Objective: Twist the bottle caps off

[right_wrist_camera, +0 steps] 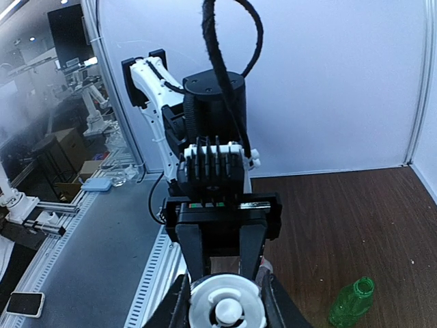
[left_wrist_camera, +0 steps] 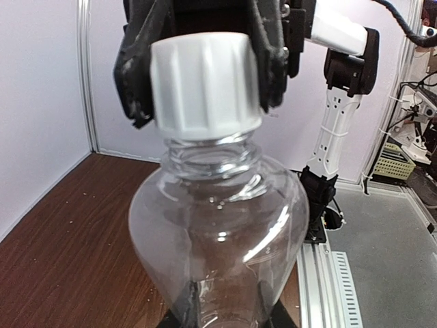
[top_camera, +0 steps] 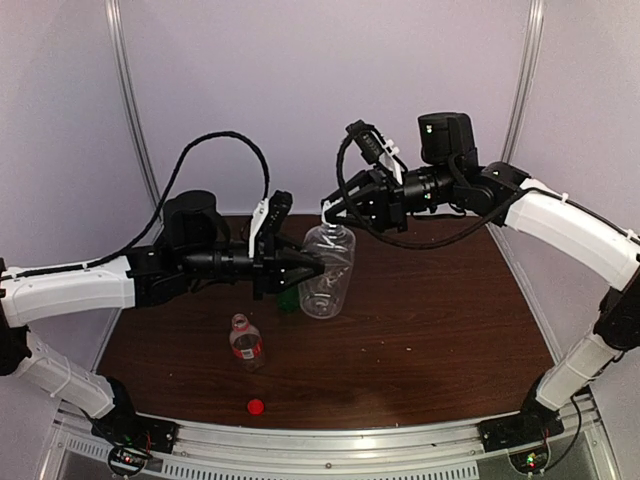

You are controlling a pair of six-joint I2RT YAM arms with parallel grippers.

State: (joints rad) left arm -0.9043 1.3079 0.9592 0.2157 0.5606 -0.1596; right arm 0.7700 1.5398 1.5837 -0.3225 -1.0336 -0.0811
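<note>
— Bottle positions?
— Left jaws are closed around the body of the large clear ribbed bottle (top_camera: 327, 275), mid-bench (top_camera: 450, 320).
— Right jaws?
— Clamped on the white cap (left_wrist_camera: 203, 82), which sits on that bottle's neck.
— Others?
— Nearer the front stands the small red-label bottle (top_camera: 246, 342), with the red cap (top_camera: 256, 406) lying apart from it. Beside the big one stands the green bottle (right_wrist_camera: 351, 302), mouth open.

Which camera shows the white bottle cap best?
Left wrist: the white cap looms large above the clear bottle, ribbed side plain. Right wrist shows only the cap's top; top external barely shows it.
</note>
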